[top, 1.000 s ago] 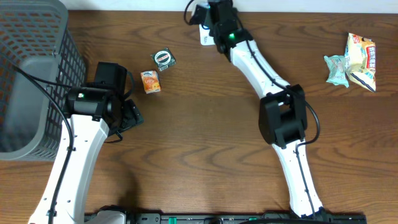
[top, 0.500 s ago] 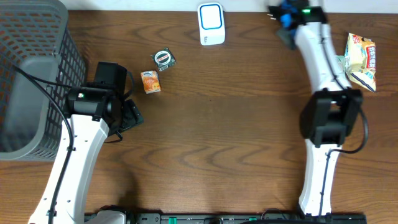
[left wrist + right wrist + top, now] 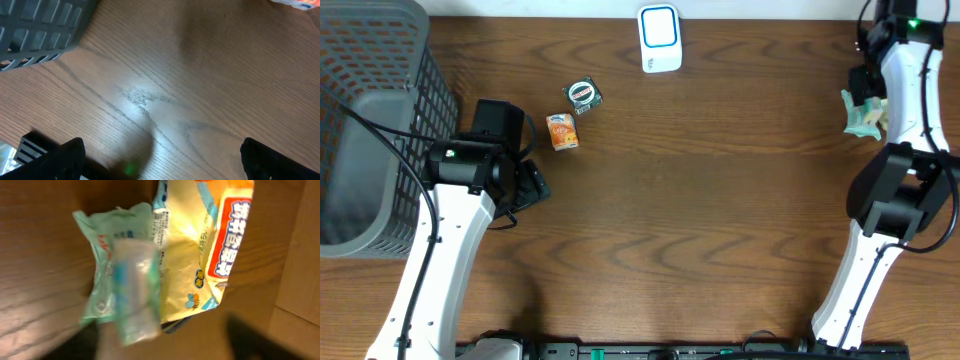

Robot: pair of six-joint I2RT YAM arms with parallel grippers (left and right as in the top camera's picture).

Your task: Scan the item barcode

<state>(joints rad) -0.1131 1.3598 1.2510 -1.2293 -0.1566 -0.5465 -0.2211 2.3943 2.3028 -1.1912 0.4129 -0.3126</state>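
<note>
Two snack packets lie at the far right edge of the table (image 3: 720, 230), with the right gripper (image 3: 172, 344) hovering over them. In the right wrist view the green packet (image 3: 117, 287) sits to the left and the yellow packet (image 3: 210, 255) to the right, the two touching along one edge. Judgement: the green packet is the item to scan, though a small blurred box is nearest the middle of the gap between the fingers. Its long axis runs up and down the wrist picture. The fingers show only as two dark blurs at the lower left and lower right, so the closing line crosses its narrow width, a fair line for a pinch. The fingers are spread wide, and as far as the blur allows they touch neither packet; nothing is held. Height above the packet cannot be told. The scanner (image 3: 659, 38), white with a blue outline, stands at the back edge near the middle, well apart from the packets and to their left in the overhead view. A lifted packet would have to travel that way. The left gripper (image 3: 162, 160) is beside the basket (image 3: 380, 110) on the opposite side, jaws fully parted over bare wood and holding nothing, much farther from the packets than the right. A small orange carton (image 3: 561, 131) and a round tin (image 3: 584, 94) lie near it. Risk, as I judge it: crinkly film slips, and the yellow packet may lift with the green.
</note>
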